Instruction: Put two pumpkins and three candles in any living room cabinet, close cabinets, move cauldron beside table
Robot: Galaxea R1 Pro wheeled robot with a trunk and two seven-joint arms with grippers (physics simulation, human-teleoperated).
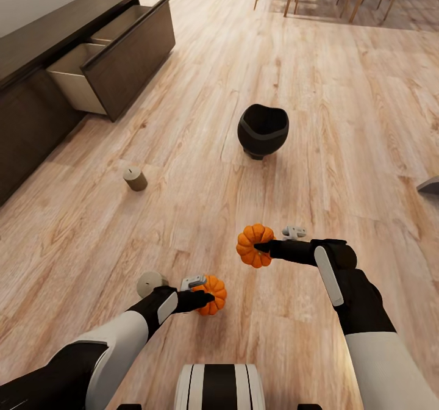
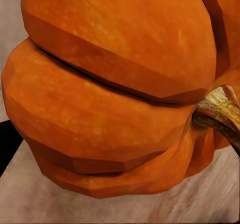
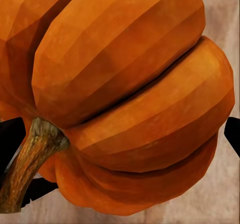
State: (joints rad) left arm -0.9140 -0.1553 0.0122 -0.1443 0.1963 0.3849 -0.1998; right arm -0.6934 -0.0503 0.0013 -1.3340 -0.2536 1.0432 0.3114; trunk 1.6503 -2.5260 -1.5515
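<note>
Both pumpkins sit clamped in claws.

Two pumpkins are showing: one at the left arm, one at the right arm. Two candles are showing on the floor: one upright, one beside the left arm. One cauldron is standing on the floor. One cabinet is showing, with one wide drawer standing open.

Two orange ribbed pumpkins, a matte black cauldron, tan candles, dark-brown cabinet.
</note>
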